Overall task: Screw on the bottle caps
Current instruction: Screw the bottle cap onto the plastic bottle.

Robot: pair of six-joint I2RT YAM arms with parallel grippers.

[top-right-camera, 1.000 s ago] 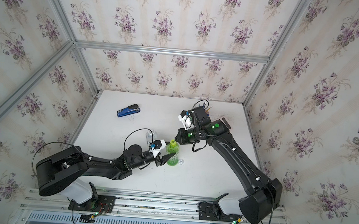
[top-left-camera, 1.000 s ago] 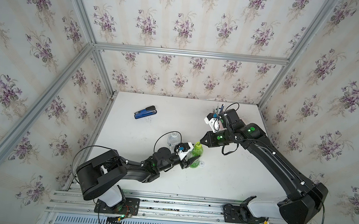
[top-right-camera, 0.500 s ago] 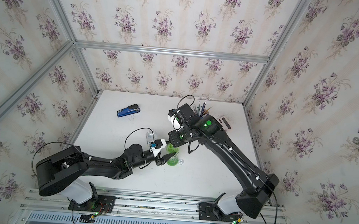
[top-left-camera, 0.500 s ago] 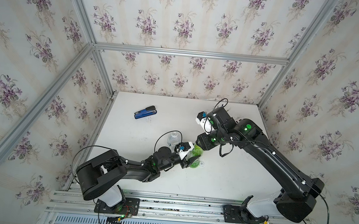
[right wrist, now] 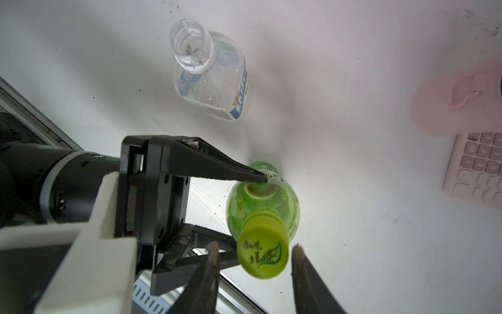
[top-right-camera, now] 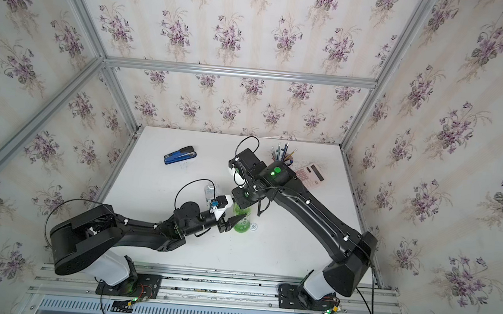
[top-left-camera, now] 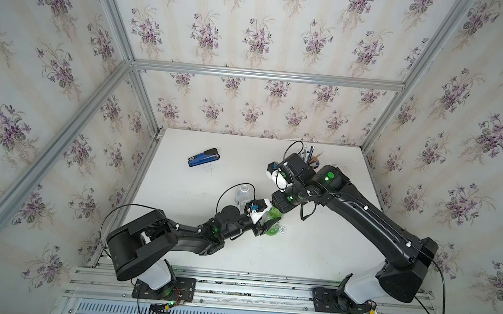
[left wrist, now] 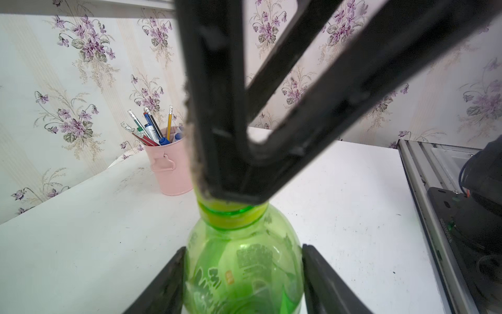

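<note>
While the left gripper (left wrist: 243, 248) clamps the green bottle (left wrist: 244, 271) upright on the table (left wrist: 81, 244), the right gripper (right wrist: 255, 246) straddles the yellow-green cap (right wrist: 262, 246) on its neck, jaws slightly spread with slim gaps either side.
Step, judged: screwing this cap down; thread depth not discernible.
Next move calls for: closing squarely on the cap's edge, then twisting.
Green bottle: translucent, bulbous, probably flexible.
Clear bottle (right wrist: 210, 73): labelled, open-necked, nearby.
White cap (top-left-camera: 283, 229): loose beside the green bottle.
</note>
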